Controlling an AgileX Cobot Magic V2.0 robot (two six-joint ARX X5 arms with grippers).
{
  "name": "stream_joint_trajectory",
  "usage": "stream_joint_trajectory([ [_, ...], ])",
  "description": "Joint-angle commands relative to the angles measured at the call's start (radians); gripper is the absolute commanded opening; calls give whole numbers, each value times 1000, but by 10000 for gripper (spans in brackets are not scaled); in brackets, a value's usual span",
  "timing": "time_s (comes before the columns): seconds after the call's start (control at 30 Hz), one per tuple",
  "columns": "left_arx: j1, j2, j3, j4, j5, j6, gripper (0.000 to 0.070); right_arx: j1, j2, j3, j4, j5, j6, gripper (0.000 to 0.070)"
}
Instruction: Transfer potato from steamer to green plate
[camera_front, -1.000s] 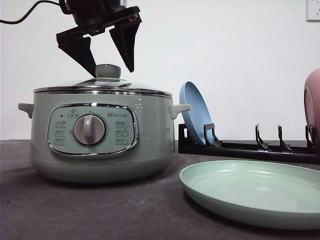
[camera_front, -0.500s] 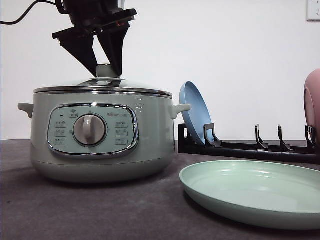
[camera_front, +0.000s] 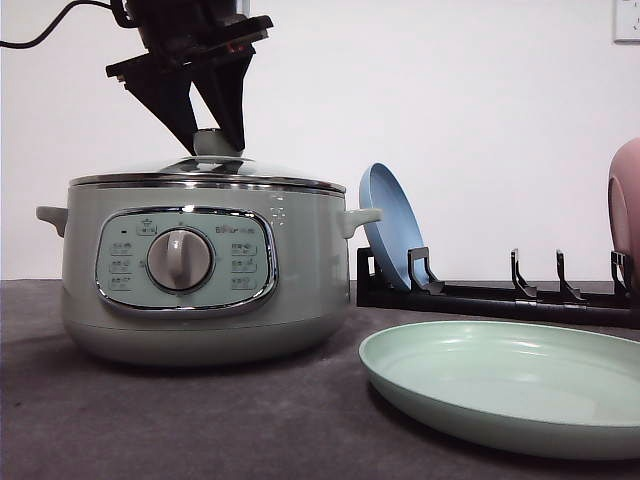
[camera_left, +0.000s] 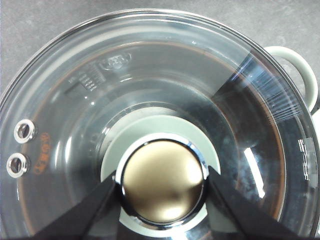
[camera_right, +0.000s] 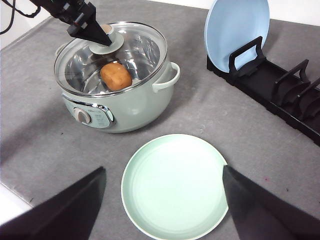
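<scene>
Right wrist view: oval orange-brown potato (camera_right: 116, 76) under steamer (camera_right: 120, 100) lid

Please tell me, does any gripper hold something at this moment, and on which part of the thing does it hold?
The left gripper holds the steamer's glass lid by its knob, fingers on both sides. The right gripper is open, holding nothing.
</scene>
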Motion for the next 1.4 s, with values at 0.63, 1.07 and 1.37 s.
stream_joint_trajectory([
  [0.63, -2, -53, 121, -28, -8, -13, 0, 10, 3, 6, 9, 4, 14, 468],
  [1.07, 51, -178, 122, -25, -41, -10, 0, 10, 3, 6, 10, 24, 14, 468],
  [1.37, 102, -246, 122, -28, -41, -9, 0, 10, 3, 6, 11, 24, 14, 468],
])
